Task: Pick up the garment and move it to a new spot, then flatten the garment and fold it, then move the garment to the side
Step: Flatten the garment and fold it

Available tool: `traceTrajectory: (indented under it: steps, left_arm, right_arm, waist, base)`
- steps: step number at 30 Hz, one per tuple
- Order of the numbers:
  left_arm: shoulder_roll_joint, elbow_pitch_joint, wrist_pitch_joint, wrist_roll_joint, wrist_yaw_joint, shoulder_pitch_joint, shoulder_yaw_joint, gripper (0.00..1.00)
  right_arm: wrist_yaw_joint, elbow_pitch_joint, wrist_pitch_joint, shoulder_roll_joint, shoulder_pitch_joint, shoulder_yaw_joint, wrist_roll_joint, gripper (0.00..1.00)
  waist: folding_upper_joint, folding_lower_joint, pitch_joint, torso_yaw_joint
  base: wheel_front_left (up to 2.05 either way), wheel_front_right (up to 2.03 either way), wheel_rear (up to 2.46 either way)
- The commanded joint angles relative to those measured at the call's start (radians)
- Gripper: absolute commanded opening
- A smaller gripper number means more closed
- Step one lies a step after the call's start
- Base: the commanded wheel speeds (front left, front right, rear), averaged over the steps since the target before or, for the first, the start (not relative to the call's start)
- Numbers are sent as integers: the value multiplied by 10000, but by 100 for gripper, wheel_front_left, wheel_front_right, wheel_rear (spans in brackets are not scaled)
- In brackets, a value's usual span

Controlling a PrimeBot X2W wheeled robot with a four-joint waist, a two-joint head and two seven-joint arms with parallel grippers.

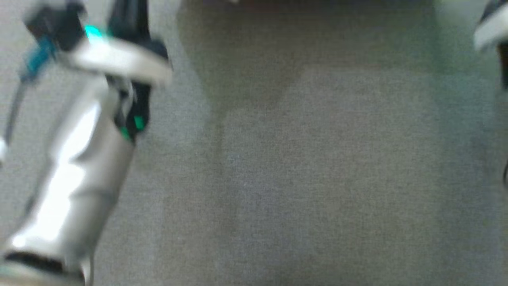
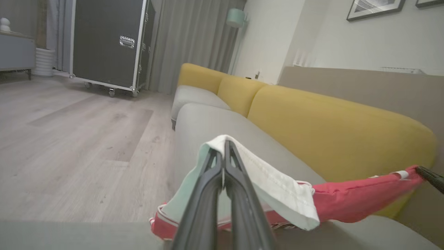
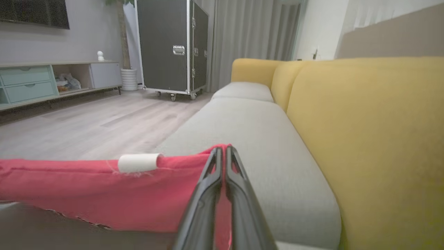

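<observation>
The garment [image 2: 347,205] is red with a white and mint edge, and it hangs stretched between my two grippers above the grey sofa seat [image 2: 208,125]. My left gripper [image 2: 224,146] is shut on the pale hem, which folds over its fingertips. In the right wrist view my right gripper [image 3: 223,151] is shut on the garment's [image 3: 104,194] red edge, close to a white label [image 3: 138,163]. The right gripper's tip [image 2: 430,177] also appears at the far right of the left wrist view, holding the red corner. In the blurred head view my left forearm [image 1: 75,171] crosses the grey seat [image 1: 317,178].
Yellow back cushions [image 2: 329,132] run along the sofa's far side. A wooden floor [image 2: 69,139] lies beside the sofa, with a black wheeled flight case [image 2: 107,45] and grey curtains [image 3: 249,41] beyond it. A low cabinet [image 3: 52,81] stands against the wall.
</observation>
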Motion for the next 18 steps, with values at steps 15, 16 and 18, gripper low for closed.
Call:
traceTrajectory:
  steps: [15,16,18]
  left_arm:
    - [940,-2595,-48,139,237,7232,489,0]
    - [932,-2733,-49,131,331,7564,472,0]
    - [914,-3004,-48,24,490,8152,449,0]
  right_arm:
    - [-7,-2866,-60,-190,7023,-1197,437,0]
    - [-7,-3045,-60,-166,7394,-1281,408,0]
    - [-7,-3369,-60,-80,8055,-1424,402,0]
  waist:
    - [0,-1,-2597,-480]
    - [0,-1,-2669,-490]
    - [0,-1,-2764,-517]
  base:
    - [0,0,0]
    - [0,0,0]
    - [0,0,0]
